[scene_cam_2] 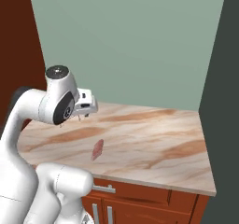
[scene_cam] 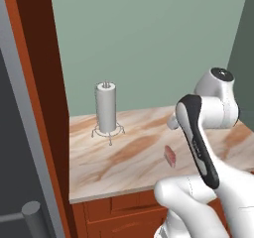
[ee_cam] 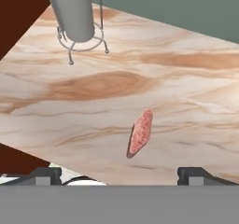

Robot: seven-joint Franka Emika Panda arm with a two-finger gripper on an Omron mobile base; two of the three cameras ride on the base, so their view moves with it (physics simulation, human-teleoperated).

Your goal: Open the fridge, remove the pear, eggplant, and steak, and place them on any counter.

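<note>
Nearest my hand camera, the gripper (ee_cam: pixel 119 174) hangs well above the counter (scene_cam_2: pixel 154 139) with its two tips spread wide and nothing between them. On the far left I see the fridge (scene_cam: pixel 20 148), its dark grey face edged by an orange-brown panel, with a grey bar handle (scene_cam: pixel 34 217) jutting low. Behind the work spot, toward the green wall, a grey paper towel roll (scene_cam: pixel 105 107) stands upright on a wire holder, well apart from the meat. Lying flat on the marble, ahead of the fingertips, I see the steak (ee_cam: pixel 140 133), untouched and clear of everything.
</note>
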